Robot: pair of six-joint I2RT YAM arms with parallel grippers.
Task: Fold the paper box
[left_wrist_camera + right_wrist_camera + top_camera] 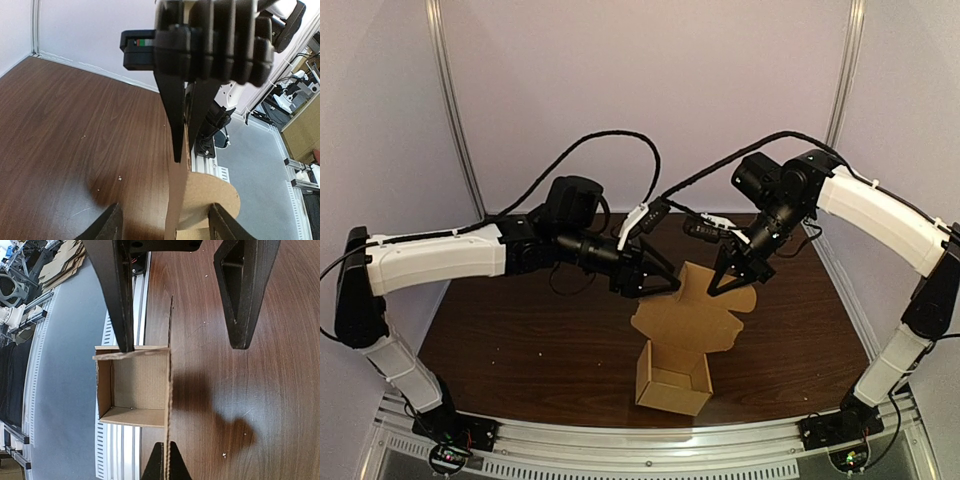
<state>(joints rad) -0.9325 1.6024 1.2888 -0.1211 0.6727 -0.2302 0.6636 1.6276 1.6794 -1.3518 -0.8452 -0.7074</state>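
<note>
An open brown paper box [672, 380] stands on the table near the front edge, its interior [135, 385] bare. Its tall lid flap [692, 315] stands upright, seen edge-on as a thin line [170, 365]. My right gripper [720, 290] is shut on the flap's top edge, the fingers pinched together around it [167, 452]. My left gripper [670, 285] is open and straddles the same flap [176, 200], fingers wide apart [165, 217], one on each side. A rounded tab [217, 200] of the flap shows beside it.
Dark wooden table [520, 340] with a few light specks. A slotted aluminium rail [620, 440] runs along the near edge, just in front of the box. Black cables [620, 140] arch over the back of the table. Pale walls enclose the space.
</note>
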